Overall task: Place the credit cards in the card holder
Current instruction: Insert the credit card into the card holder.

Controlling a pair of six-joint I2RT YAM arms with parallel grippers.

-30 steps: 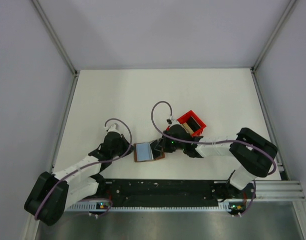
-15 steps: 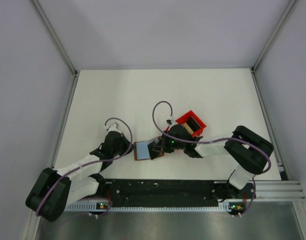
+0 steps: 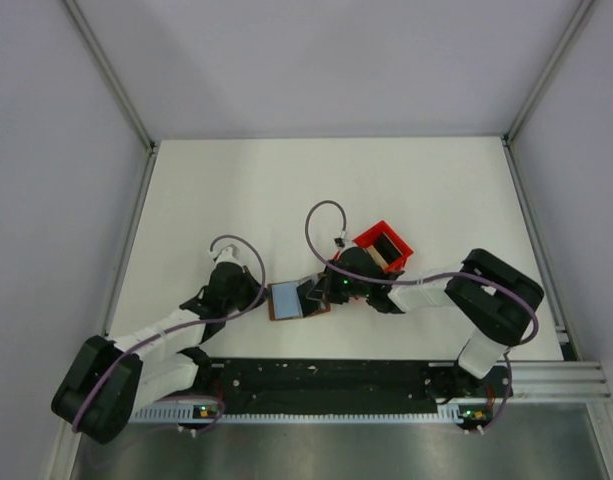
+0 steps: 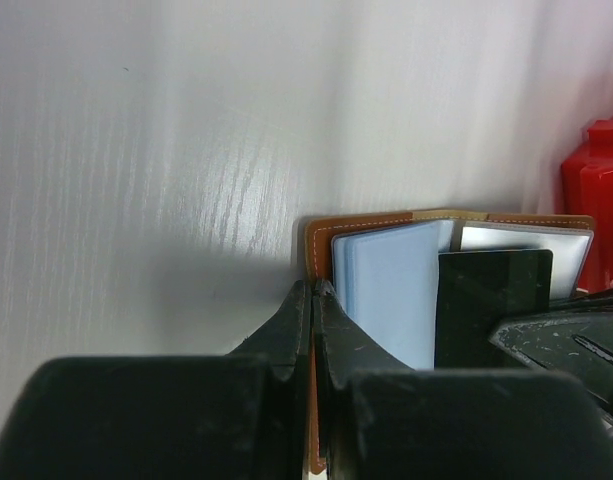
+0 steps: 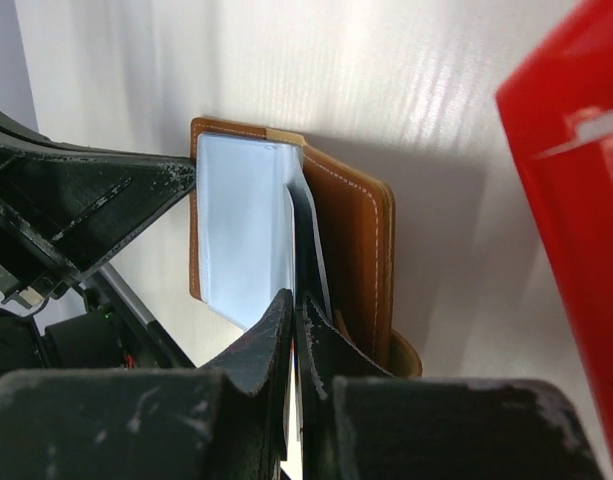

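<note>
On the white counter (image 3: 286, 190), the left tool (image 3: 264, 299) reaches in from the left with its fingers pressed together. In the left wrist view they pinch the brown left edge of the card holder (image 4: 386, 222), and a strip of the cover shows between them.

The card holder (image 3: 286, 301) lies open and flat just to the right of that tool, near the counter's front edge, with its grey pockets (image 4: 386, 290) facing up.

Over its right half stands a dark credit card (image 4: 491, 300). The card's near edge is caught in the right tool (image 3: 314, 293), which comes in from the right. In the right wrist view this tool (image 5: 294, 300) has its fingers closed on the card, which shows edge-on as a thin dark line. The card rises between the pale pocket leaf on the left and the brown cover (image 5: 356, 240) on the right. How deep it sits in a pocket cannot be told.

A red bin (image 3: 383, 246) stands just beyond the right tool, to the card holder's right and apart from it.
</note>
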